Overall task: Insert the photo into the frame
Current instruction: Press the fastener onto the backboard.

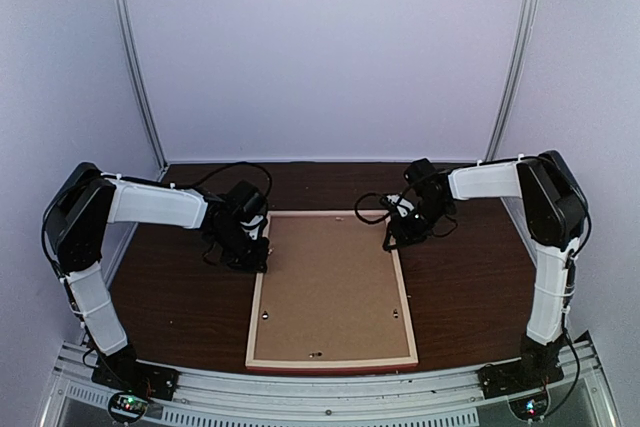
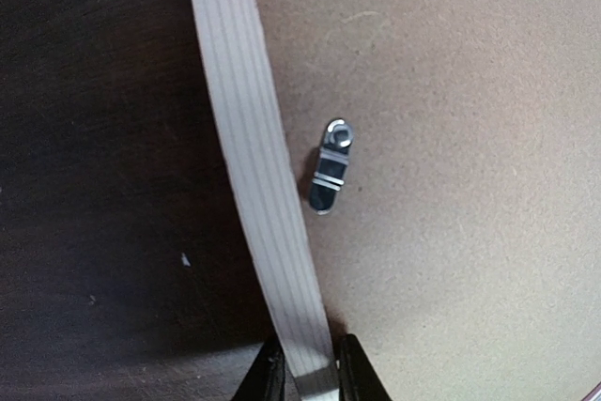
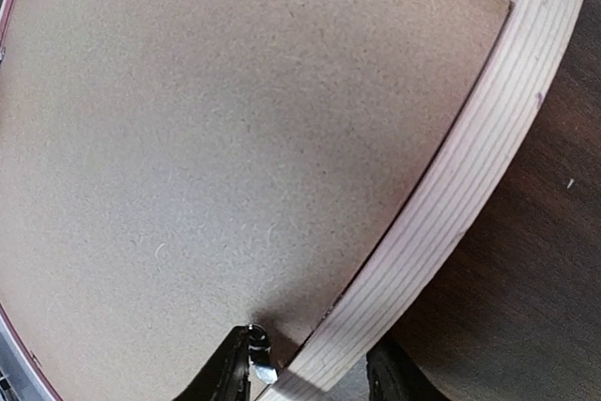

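**Figure. The frame lying back-up, both my grippers at its long rails.**

The frame [image 1: 330, 360] lies face down at the middle of the table [image 1: 170, 287]. Its near short rail is close to the near edge, and its pale wood back faces upward. A brown backing board [image 1: 330, 282] fills the opening and appears to sit flat inside the rails.

My left gripper [image 2: 310, 375] is on the frame's left rail, towards the far-left corner. Its fingers press the strip from both sides, so I read it as clamped on that rail. A metal turn clip [image 2: 331, 166] lies on the board just beside this rail. It runs along the rail rather than across onto it.

My right gripper [image 3: 310, 375] straddles the right rail near the far-right corner. Its fingers stand apart: one over the board, where a second clip [image 3: 258, 359] shows just beside it, the other outside the wood. I see no pinch there.

The photo appears in none of the three views. It may lie under the board, but the pictures cannot settle that.

Judged stage: if the print is already beneath the board, loading is done. What is left would then be turning the clips, which look unset, and letting go of the rails. If it is not there, the board has yet to come out, and the main step is not yet done.
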You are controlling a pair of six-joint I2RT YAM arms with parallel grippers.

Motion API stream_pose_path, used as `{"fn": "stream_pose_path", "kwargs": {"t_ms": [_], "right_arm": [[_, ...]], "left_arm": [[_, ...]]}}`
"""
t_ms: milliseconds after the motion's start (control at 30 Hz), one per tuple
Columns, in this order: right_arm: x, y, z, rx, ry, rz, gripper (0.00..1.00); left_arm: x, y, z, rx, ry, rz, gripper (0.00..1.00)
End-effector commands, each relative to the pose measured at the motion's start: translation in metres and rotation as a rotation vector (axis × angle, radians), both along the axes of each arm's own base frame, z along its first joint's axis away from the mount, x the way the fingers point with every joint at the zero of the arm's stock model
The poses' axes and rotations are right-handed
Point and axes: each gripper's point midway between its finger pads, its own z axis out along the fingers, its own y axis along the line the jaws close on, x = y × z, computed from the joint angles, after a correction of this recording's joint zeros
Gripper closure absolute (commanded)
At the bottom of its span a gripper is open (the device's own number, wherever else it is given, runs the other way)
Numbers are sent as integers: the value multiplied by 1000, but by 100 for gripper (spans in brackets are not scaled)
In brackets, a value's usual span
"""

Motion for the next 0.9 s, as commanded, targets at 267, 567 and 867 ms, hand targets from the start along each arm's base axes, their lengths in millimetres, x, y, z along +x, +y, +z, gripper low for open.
{"fn": "stream_pose_path", "kwargs": {"t_ms": [267,567,867], "right_arm": [[-19,-24,-16,-143,15,73,55],[-24,-26,-25,-164,51,134,55],[-18,-31,-27,-171,48,126,62]], "left_arm": [[-2,-15,-9,-33,17,-76,81],[-1,-16,-8,-26,19,-83,81],[-2,-16,-9,-27,21,-90,81]]}}
